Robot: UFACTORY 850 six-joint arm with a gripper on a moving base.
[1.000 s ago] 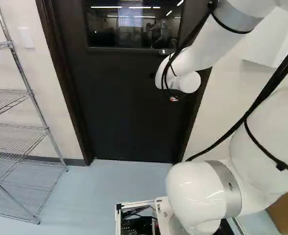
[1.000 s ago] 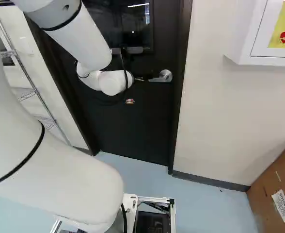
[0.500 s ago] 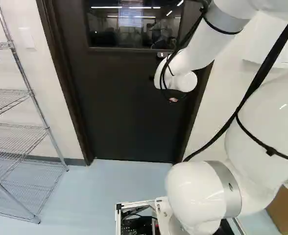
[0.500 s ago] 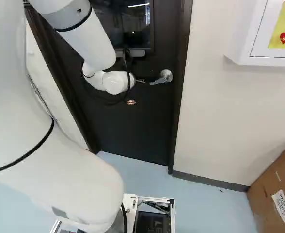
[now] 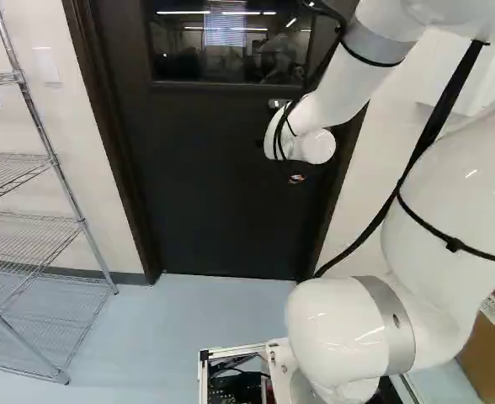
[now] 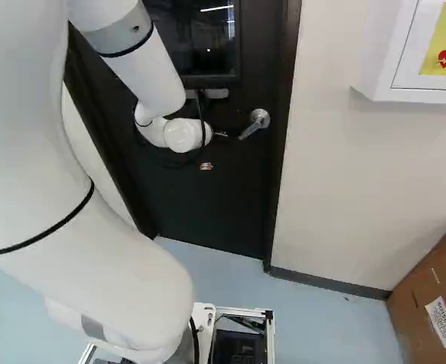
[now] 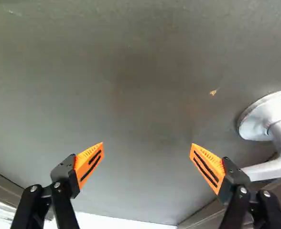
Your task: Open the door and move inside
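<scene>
The dark door [image 5: 222,185] stands closed in its frame. In the right base view my gripper [image 6: 214,150] is low before the door, partly hidden by the wrist, with one finger by the end of the silver lever handle [image 6: 255,125], which slants down toward it. In the wrist view the gripper [image 7: 147,151] stands wide open, facing the bare door surface, nothing between its fingers. The lever [image 7: 274,168] lies beside one finger, its end reaching the outer side of that finger, apparently touching it. Its round base [image 7: 264,117] sits on the door.
A wire shelf [image 5: 29,219] stands left of the door. Right of it are a white wall cabinet [image 6: 394,68] and a cardboard box [image 6: 428,296] on the floor. The door has a window [image 5: 231,46] in its upper part.
My arm's wrist and gripper have moved down along the door. The lever has turned from about level to slanting down. The base has not moved, and the door stands as before.
</scene>
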